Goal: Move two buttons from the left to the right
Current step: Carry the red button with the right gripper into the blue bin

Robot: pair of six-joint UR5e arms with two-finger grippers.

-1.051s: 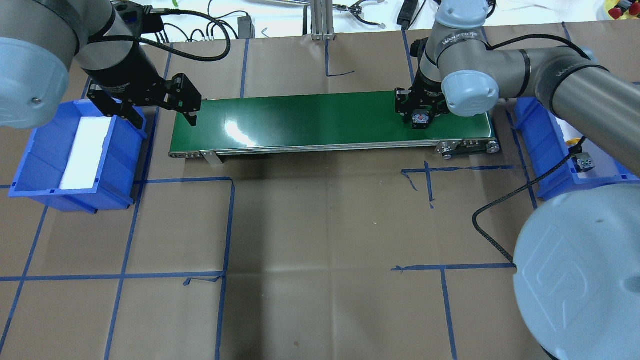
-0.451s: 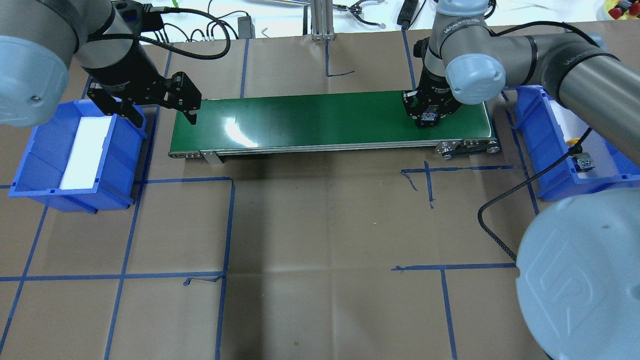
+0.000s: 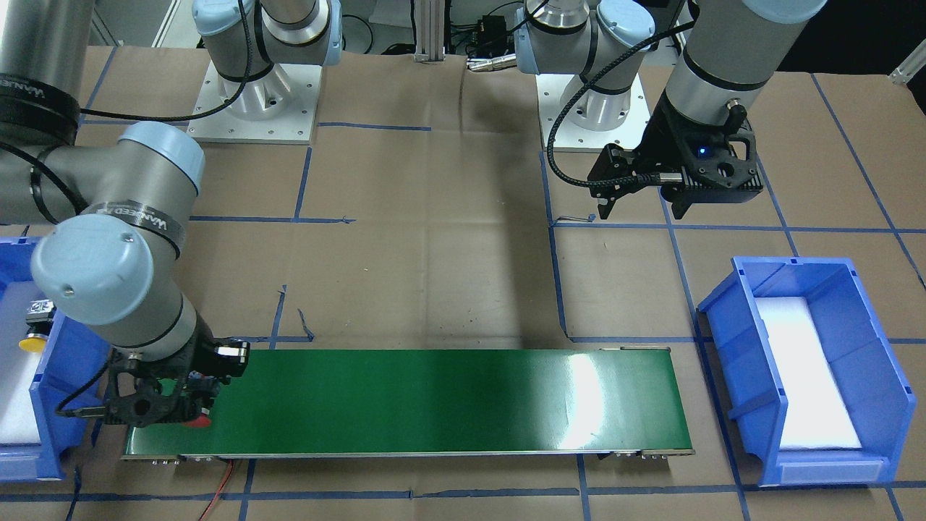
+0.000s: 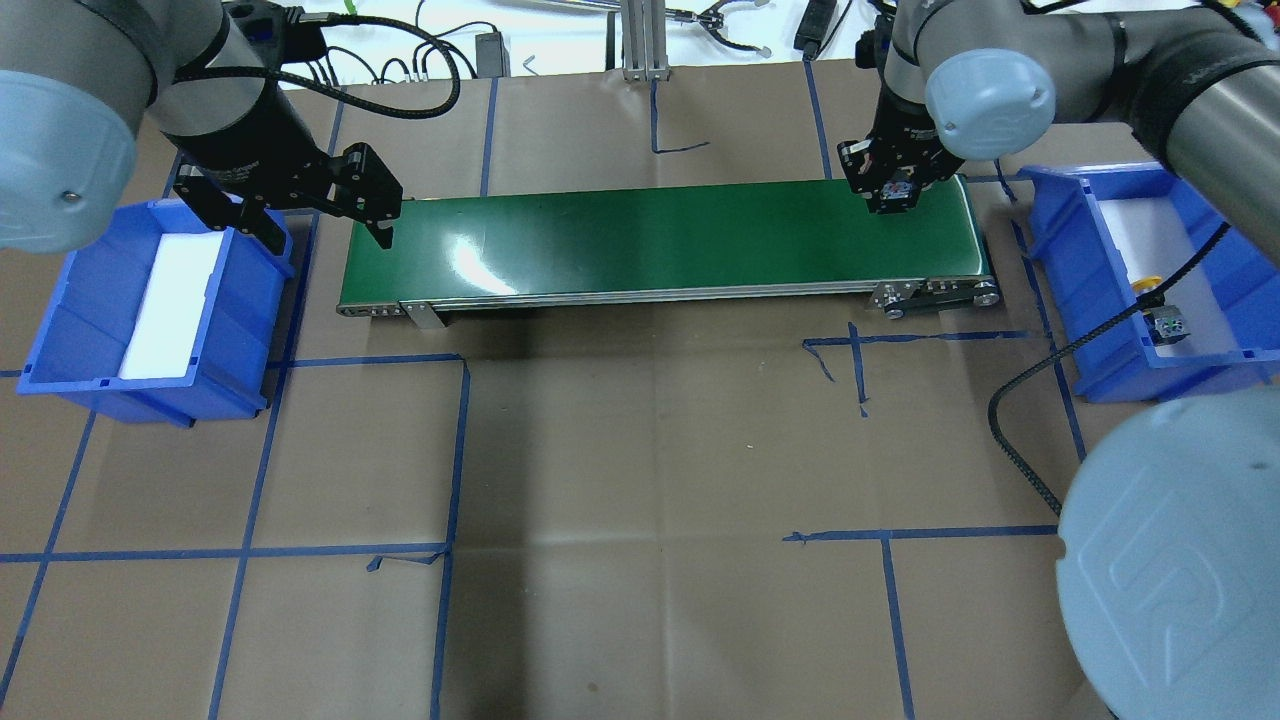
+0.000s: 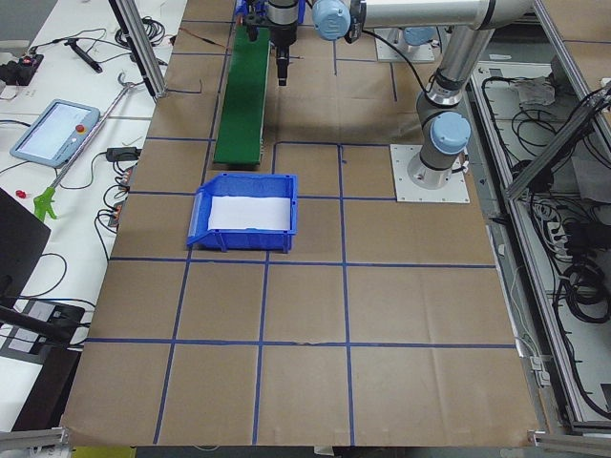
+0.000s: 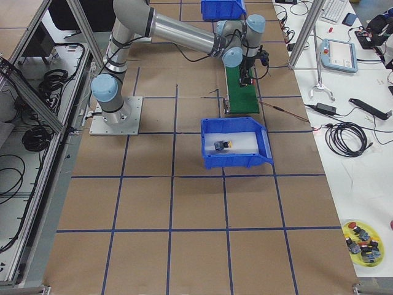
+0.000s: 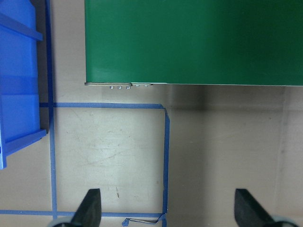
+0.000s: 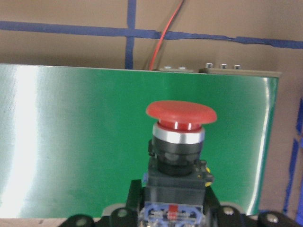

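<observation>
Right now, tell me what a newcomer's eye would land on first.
The long green belt crosses the middle of the table. At its right end, the right claw is shut on a red button, held over the belt. A yellow button lies in the blue bin just past that end.

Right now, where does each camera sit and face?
Front-facing: across the table, facing the robot; left arm and right arm.
Overhead: behind robot, above belt; both arms.
Exterior left: table's left end; left arm nearest.
Exterior right: right end; right arm nearest.
Left wrist: down past left gripper onto belt.
Right wrist: right gripper holding red button, shared with overhead.
</observation>
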